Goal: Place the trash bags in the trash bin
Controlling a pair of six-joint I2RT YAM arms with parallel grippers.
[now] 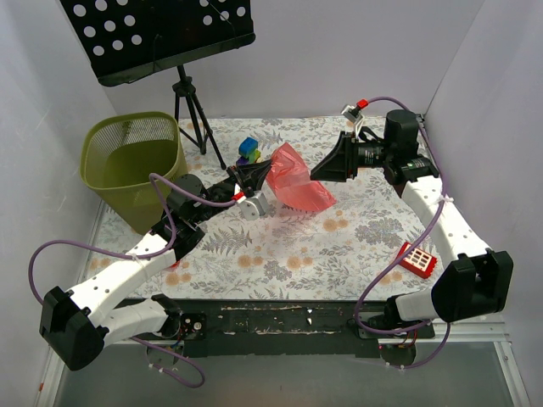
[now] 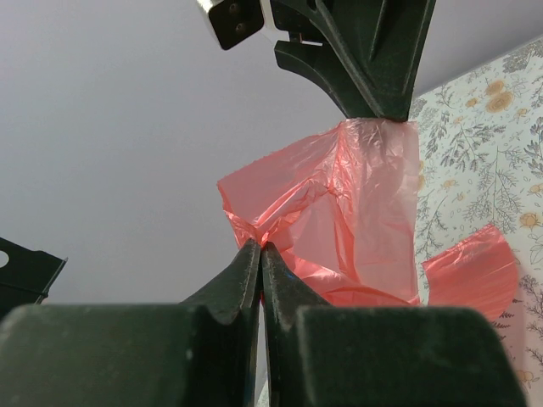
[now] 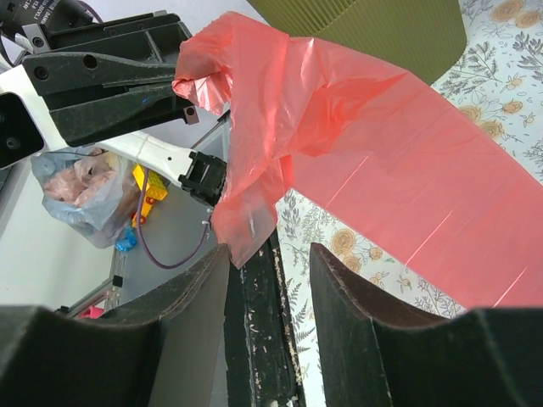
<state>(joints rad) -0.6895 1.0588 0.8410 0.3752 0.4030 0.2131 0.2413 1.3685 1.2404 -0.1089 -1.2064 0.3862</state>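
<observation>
The trash bag (image 1: pixel 297 181) hangs above the middle of the floral counter (image 1: pixel 280 254), strung between the two arms. It is to the right of the olive trash bin (image 1: pixel 127 193) and well apart from it. From above, its long axis runs on a slant, from the far left end by the left gripper (image 2: pixel 260 248) down to a broad, rounded end at the near right. The left gripper is pinched tight on a gathered twist of the red film. The right gripper (image 3: pixel 270 251) stands with its jaws part-way apart. A crumpled corner of the bag droops to the tip of one finger, and the rest spreads out as a wide, creased sheet beyond. A red block (image 1: pixel 417 259) lies near the right arm, and a black music stand (image 1: pixel 161 34) stands behind the bin.
</observation>
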